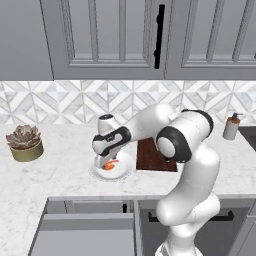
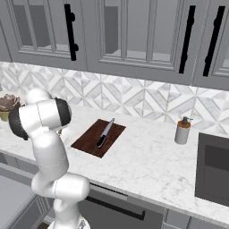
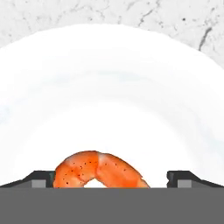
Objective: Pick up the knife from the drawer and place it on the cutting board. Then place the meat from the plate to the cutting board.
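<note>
meat (image 3: 99, 170) cut off below, hand (image 1: 106, 163) partly hiding plate (image 1: 124, 172)

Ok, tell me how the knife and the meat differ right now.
The knife lies on the cutting board; the meat is on the plate. The knife is long, straight, silver and black; the meat is small, curled, orange-red. The claw brackets the meat, while the knife lies free. Both rest flat.

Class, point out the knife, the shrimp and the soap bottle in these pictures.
knife (image 2: 105, 133), right base view, on its blade near the handle.
shrimp (image 3: 98, 169), hand view, on its curled back.
soap bottle (image 2: 182, 132), right base view, on its body.
</note>
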